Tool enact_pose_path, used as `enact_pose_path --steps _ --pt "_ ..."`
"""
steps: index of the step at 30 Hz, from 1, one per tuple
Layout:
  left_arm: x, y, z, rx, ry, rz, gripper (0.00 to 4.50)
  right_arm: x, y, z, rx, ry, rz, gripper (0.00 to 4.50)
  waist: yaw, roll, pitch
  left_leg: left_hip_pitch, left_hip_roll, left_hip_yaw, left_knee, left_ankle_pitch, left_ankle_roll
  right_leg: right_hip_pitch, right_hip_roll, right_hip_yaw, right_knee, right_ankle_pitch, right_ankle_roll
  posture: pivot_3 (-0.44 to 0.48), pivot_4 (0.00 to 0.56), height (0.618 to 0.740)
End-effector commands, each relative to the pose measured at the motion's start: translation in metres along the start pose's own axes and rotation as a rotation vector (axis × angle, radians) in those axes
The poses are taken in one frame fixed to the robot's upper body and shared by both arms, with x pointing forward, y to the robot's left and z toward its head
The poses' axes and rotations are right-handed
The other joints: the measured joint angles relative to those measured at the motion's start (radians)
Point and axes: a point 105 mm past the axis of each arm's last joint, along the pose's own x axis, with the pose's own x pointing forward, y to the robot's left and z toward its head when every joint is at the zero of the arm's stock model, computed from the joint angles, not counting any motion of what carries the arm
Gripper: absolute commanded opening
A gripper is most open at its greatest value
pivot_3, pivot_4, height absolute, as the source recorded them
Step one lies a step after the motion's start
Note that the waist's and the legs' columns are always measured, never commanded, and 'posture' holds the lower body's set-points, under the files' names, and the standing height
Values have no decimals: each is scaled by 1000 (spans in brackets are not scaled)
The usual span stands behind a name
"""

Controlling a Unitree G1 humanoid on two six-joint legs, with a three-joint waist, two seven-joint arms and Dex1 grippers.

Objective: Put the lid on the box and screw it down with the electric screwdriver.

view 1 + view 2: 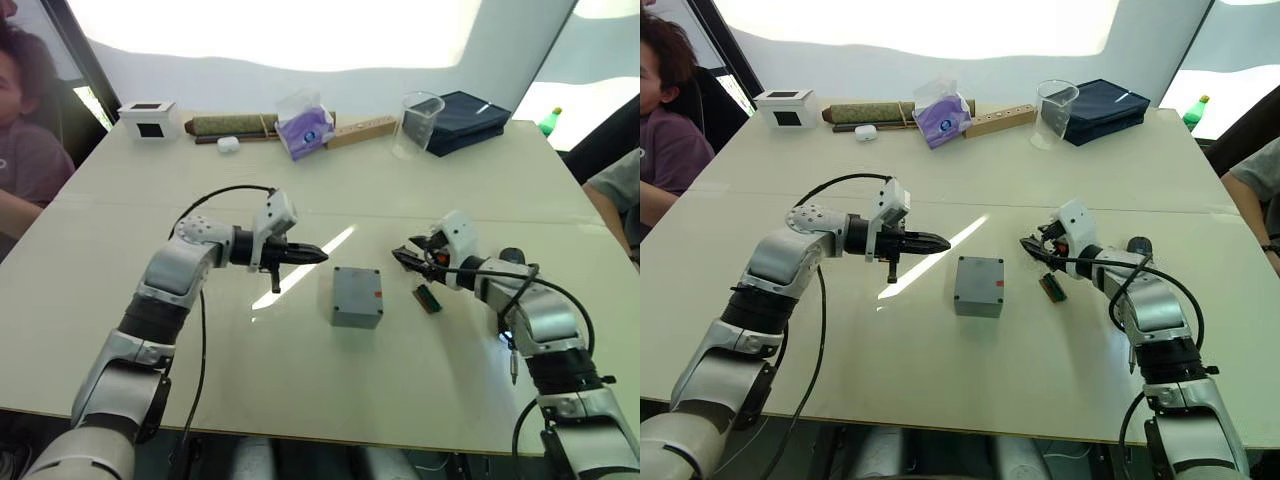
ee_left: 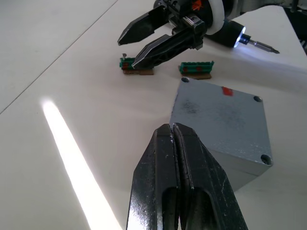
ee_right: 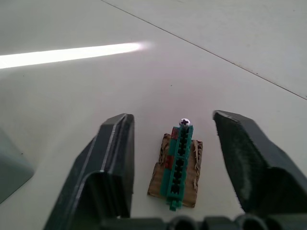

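Observation:
The grey box (image 1: 357, 296) stands mid-table. Its top is a flat face with corner screw holes and a small red mark, which looks like the lid (image 2: 218, 112) seated on it. My left gripper (image 1: 318, 256) hovers just left of the box, shut and empty. My right gripper (image 1: 405, 255) is open to the right of the box, its fingers straddling a green strip on cardboard (image 3: 181, 160) with a screw (image 3: 184, 122) at its end. A second green strip (image 2: 195, 68) lies close by. The electric screwdriver (image 2: 231, 33) lies beside my right forearm, its tip lit.
Along the far edge stand a white cube (image 1: 150, 118), a rolled mat (image 1: 230, 125), a purple packet (image 1: 305, 128), a wooden block (image 1: 362, 130), a clear cup (image 1: 418, 122) and a dark blue case (image 1: 468, 118). One person sits at the left (image 1: 25, 120), another at the right (image 1: 615, 195).

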Motion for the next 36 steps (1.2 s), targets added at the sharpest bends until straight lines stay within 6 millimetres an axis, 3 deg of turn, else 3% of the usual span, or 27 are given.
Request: enact_pose_path --steps 1,10,16,22,33,36 --pt "2 -1 4 47 -15 9 0 4 -3 11 -35 -35 -4 1746 -1 0 0 0 0 0 0 0 0 0 0 0 0 0 0 0 150 739" --pt "5 -1 -1 54 -11 5 0 6 -8 11 -29 -35 -21 1746 -2 0 0 0 0 0 0 0 0 0 0 0 1 0 0 0 150 739" --pt "7 -2 -4 57 -7 -3 0 7 -9 14 -33 -55 -28 15 -2 0 0 0 0 0 0 0 0 0 0 0 1 0 0 0 150 739" --pt "7 -4 -5 60 -2 -8 0 4 -2 16 -35 -64 10 15 -2 0 0 0 0 0 0 0 0 0 0 0 1 0 0 0 150 739" --pt "8 -5 3 55 -32 -13 0 -11 -2 42 -56 -148 -6 15 -1 0 0 0 0 0 0 0 0 0 0 0 1 0 0 0 150 739" --pt "5 -8 11 57 -53 -27 0 -21 7 55 -95 -189 0 15 -1 0 0 0 0 0 0 0 0 0 0 0 1 0 0 0 150 739"
